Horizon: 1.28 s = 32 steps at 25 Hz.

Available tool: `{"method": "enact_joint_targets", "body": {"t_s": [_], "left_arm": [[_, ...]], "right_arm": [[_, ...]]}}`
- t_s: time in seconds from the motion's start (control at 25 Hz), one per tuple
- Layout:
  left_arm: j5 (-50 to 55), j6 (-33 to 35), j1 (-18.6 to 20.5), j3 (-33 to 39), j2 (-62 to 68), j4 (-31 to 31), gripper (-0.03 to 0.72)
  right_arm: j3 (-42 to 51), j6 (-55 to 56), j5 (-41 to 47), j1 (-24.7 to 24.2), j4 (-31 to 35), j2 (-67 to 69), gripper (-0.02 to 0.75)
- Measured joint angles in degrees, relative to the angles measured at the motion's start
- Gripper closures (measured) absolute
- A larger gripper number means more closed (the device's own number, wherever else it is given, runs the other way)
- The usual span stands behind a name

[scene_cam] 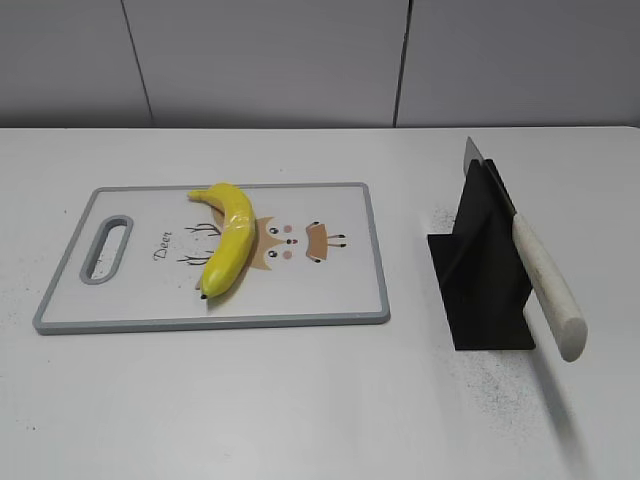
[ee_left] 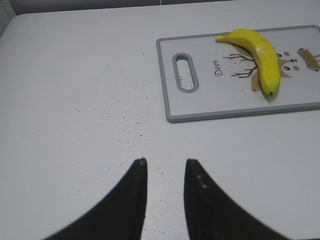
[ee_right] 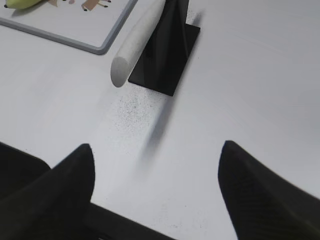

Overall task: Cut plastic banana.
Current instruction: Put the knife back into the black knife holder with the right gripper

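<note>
The plastic banana (scene_cam: 227,250) is bright yellow and curved. It lies on a white cutting board (scene_cam: 330,290) with a grey rim and a deer print. It also shows in the left wrist view (ee_left: 260,52) and, as a sliver, in the right wrist view (ee_right: 20,3). A knife (scene_cam: 543,284) with a white handle rests slanted in a black stand (scene_cam: 480,270), handle toward the front; it also shows in the right wrist view (ee_right: 137,42). My left gripper (ee_left: 165,162) is partly closed and empty over bare table left of the board. My right gripper (ee_right: 157,150) is wide open and empty, in front of the stand.
The board's handle slot (scene_cam: 108,247) is at its left end. The white table (scene_cam: 300,400) carries dark specks near the stand. A grey panelled wall (scene_cam: 300,60) stands behind the table. Neither arm shows in the exterior view.
</note>
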Motion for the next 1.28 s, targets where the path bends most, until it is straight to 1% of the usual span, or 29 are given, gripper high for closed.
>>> {"method": "enact_joint_targets", "body": {"t_s": [0.4,0.6,0.72,0.96,1.04,1.16,1.28], "left_arm": [[0.0,0.0,0.0,0.0,0.0,0.0,0.457],[0.0,0.0,0.0,0.0,0.0,-0.1,0.455],[0.0,0.0,0.0,0.0,0.0,-0.1,0.455],[0.0,0.0,0.0,0.0,0.0,-0.1,0.455],[0.0,0.0,0.0,0.0,0.0,-0.1,0.455],[0.0,0.0,0.0,0.0,0.0,-0.1,0.455],[0.0,0.0,0.0,0.0,0.0,-0.1,0.455]], "right_arm": [[0.2,0.0,0.1,0.0,0.0,-8.8,0.165],[0.3,0.0,0.1,-0.5,0.0,-9.4,0.166],[0.3,0.0,0.1,-3.5,0.0,-9.4,0.166],[0.3,0.0,0.1,-14.5,0.0,-9.5,0.166],[0.3,0.0,0.1,-17.2,0.0,-9.5,0.166],[0.3,0.0,0.1,-19.6,0.0,-9.5,0.166],[0.3,0.0,0.1,-19.9,0.0,-9.5,0.166]]}}
